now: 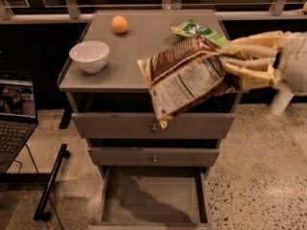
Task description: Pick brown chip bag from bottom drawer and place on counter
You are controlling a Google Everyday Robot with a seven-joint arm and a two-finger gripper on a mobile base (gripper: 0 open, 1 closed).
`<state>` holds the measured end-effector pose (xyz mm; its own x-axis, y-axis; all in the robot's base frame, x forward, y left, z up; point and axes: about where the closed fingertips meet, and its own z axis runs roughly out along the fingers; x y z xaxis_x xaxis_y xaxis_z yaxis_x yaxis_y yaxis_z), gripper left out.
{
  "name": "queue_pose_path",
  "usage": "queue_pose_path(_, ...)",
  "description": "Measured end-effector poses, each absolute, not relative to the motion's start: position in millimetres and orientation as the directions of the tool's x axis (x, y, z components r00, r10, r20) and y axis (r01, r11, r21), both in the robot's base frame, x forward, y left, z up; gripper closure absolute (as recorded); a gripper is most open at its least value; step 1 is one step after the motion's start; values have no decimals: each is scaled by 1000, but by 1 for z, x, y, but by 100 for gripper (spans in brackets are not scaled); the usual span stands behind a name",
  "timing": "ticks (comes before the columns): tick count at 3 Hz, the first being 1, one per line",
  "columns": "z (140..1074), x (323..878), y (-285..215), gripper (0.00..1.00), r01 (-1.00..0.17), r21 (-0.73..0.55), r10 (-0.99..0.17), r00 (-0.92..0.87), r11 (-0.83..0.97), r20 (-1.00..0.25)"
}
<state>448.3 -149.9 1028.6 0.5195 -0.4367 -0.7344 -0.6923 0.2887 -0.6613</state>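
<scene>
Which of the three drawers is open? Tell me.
The bottom drawer, pulled out, interior showing; both knobbed drawers above are shut. The gripper, at right, holds the brown chip bag near the counter's front.

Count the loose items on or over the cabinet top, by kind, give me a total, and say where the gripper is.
Chip bags: 2, the green bag on the counter and the brown bag held at its front right edge
Bowls: 1, white bowl
Oranges: 1, orange
Total: 4
The gripper reaches in from the right, fingers shut on the brown bag's right end.
</scene>
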Motion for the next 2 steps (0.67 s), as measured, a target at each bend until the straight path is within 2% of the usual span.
queue_pose_path(2,1066,519,-187,100,-672,-674,-372,567,306,-735)
